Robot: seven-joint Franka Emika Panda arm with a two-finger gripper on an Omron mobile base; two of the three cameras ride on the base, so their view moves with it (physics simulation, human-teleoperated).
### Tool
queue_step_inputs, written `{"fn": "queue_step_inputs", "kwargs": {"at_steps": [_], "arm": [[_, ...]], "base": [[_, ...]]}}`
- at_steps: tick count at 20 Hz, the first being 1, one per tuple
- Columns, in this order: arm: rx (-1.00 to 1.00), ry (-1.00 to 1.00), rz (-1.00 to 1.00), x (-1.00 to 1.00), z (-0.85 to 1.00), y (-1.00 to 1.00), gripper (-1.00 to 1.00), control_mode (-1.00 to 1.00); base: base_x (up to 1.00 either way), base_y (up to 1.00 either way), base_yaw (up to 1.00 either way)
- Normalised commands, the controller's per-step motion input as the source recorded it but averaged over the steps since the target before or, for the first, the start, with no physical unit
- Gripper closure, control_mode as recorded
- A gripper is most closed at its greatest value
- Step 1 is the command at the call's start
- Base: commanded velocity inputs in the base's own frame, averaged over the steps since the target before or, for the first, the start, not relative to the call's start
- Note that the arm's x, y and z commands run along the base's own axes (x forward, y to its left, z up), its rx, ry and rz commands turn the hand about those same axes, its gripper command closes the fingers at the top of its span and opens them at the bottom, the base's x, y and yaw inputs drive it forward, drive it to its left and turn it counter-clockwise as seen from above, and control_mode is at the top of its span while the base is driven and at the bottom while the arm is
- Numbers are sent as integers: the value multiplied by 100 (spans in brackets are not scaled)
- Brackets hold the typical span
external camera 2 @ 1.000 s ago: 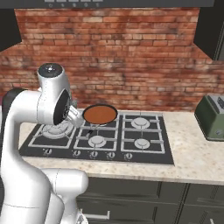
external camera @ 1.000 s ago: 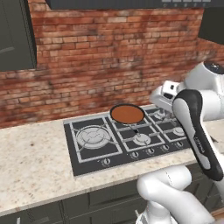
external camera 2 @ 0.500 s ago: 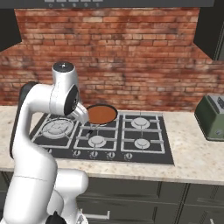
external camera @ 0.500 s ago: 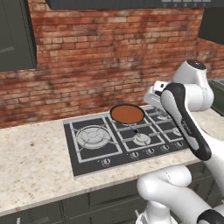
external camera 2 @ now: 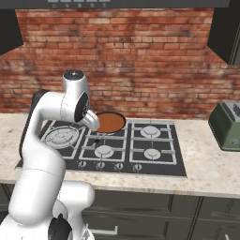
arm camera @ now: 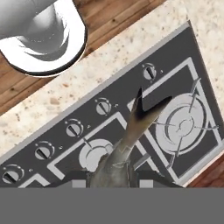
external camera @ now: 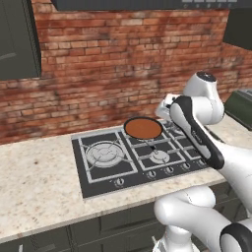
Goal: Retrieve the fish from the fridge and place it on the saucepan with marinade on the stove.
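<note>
In the hand view my gripper is shut on the fish, a slim pale grey piece whose dark forked tail points away from the hand. Below it lies the stove with its knob row. The saucepan with reddish-brown marinade sits on a back burner of the stove. My hand hovers just left of the pan, above the front burners; the fingers are hidden behind the wrist there. The fridge is out of view.
A green toaster stands on the speckled counter right of the cooktop. A brick wall runs behind the stove, with dark cabinets above. The counter stretches left of the stove.
The arm has swung in over the stove, carrying the hand and fish closer to the saucepan. The pan and the base have not moved.
</note>
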Motion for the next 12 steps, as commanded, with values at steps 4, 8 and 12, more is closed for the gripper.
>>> {"fn": "queue_step_inputs", "kwargs": {"at_steps": [4, 8, 12], "arm": [[-11, 0, 0, 36, -27, 1, 100, -100], [-8, 0, 0, 37, -14, 1, 100, -100], [-5, 0, 0, 37, -9, 1, 100, -100]], "base": [[0, 0, 0], [0, 0, 0], [0, 0, 0]]}}
